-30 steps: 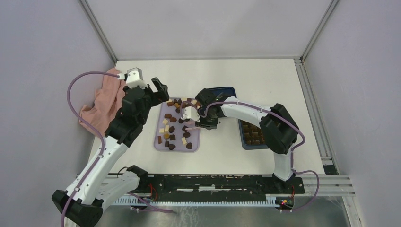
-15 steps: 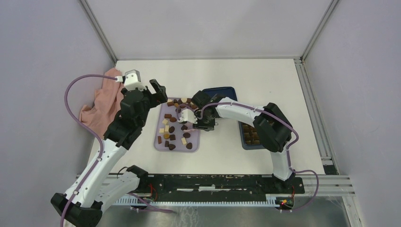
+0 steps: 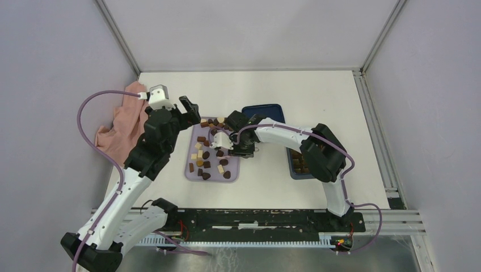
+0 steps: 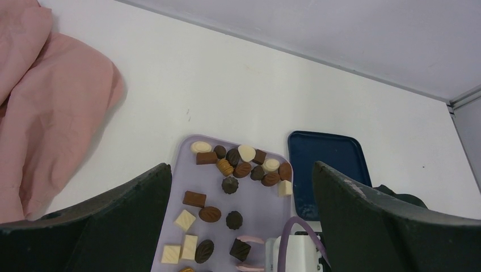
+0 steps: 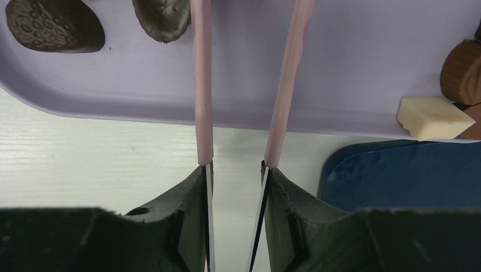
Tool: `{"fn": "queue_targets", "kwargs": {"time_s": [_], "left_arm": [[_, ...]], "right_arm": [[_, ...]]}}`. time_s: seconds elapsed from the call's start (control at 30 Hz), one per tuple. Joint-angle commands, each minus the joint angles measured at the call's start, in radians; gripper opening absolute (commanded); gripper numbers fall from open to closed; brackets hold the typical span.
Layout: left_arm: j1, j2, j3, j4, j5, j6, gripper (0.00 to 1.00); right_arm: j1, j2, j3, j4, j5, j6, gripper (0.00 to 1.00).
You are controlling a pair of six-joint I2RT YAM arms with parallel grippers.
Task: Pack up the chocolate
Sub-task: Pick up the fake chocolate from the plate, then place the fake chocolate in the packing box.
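The right gripper (image 5: 248,56), having slid a little further over the lilac tray (image 5: 351,68), holds its fingers (image 5: 202,85) parted and empty, most chocolate (image 5: 54,25) loose ahead and beside it, a few pieces in the box (image 3: 294,171) well behind; the left gripper (image 4: 241,187) gapes empty.

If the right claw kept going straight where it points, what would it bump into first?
Probably a dark chocolate piece on the lilac tray, lying right at the tips of the right claw; depth is unclear.
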Motion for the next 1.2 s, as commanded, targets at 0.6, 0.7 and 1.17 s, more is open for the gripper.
{"fn": "queue_targets", "kwargs": {"time_s": [0.6,0.7,1.17], "left_arm": [[0.002,-0.022,0.000,0.039,-0.005,-0.057,0.97],[0.002,-0.022,-0.003,0.047,0.003,-0.060,0.97],[0.004,0.070,-0.048,0.240,0.169,-0.135,1.00]], "right_arm": [[-0.035,-0.102,0.064,-0.025,-0.083,0.056,0.16],[-0.073,-0.165,0.047,-0.029,-0.175,0.057,0.15],[-0.442,-0.585,-0.272,-0.058,-0.365,-0.105,0.16]]}}
